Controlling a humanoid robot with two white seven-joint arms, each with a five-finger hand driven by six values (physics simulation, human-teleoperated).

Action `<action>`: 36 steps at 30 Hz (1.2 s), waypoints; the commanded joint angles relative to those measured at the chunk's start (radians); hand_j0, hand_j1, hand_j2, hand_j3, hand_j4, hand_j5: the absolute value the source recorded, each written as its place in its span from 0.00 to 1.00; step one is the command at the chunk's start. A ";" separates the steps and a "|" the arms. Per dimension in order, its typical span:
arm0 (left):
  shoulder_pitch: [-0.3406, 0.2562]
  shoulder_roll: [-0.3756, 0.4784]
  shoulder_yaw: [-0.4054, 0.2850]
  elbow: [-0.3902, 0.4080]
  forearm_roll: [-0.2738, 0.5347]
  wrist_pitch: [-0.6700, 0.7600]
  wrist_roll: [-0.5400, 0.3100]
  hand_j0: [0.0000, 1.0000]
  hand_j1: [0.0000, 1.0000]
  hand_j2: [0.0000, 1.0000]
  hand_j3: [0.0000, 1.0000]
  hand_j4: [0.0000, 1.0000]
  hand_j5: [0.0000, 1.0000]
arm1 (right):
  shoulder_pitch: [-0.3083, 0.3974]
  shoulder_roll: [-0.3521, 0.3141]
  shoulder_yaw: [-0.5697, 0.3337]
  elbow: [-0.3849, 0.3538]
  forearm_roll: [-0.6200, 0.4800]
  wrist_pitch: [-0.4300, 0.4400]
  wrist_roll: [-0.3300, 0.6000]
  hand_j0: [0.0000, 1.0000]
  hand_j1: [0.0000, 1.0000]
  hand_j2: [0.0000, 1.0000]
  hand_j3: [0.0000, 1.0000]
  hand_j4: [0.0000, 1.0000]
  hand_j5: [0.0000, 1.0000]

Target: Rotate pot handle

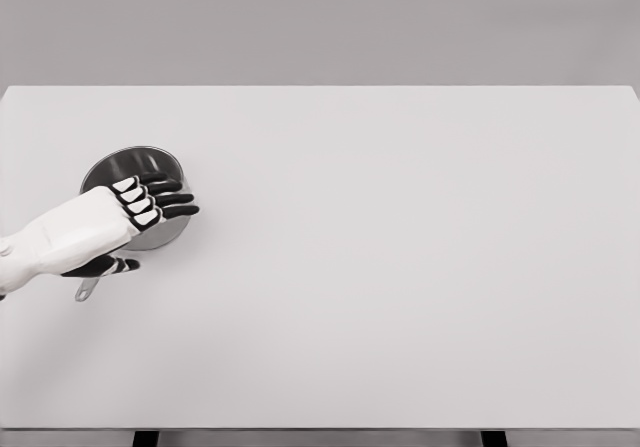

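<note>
- Steel, a short stub of it, is all you can see of the pot handle (87,289): it pokes out toward you just below the left hand's thumb (112,265), low at the table's left side. With so little showing, I cannot tell whether the thumb touches it.
- Your left hand (135,217) lies over the near part of the pot (125,167), four dark fingers (170,198) stretched flat across the rim and nearly straight, gripping nothing that you can see.
- Watch for a push rather than a turn: with the palm over the bowl, a sweep could slide the whole pot across the white table (400,267), which looks smooth, rather than swing the handle round.
- Pressing down on the near rim could tip the pot toward you; judge that risk as real, since the hand looks to sit off the pot's middle.
- The pot sits near the table's left edge, so a drift leftward could carry it off.
- No brand, label or writing can be read anywhere on the pot, the hand or the table.
- Your right arm is out of view.
</note>
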 commanded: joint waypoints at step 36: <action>0.009 0.033 0.037 0.096 -0.039 0.000 0.001 1.00 1.00 1.00 1.00 1.00 1.00 | 0.000 0.000 0.001 0.000 0.000 -0.001 0.000 1.00 1.00 1.00 1.00 1.00 1.00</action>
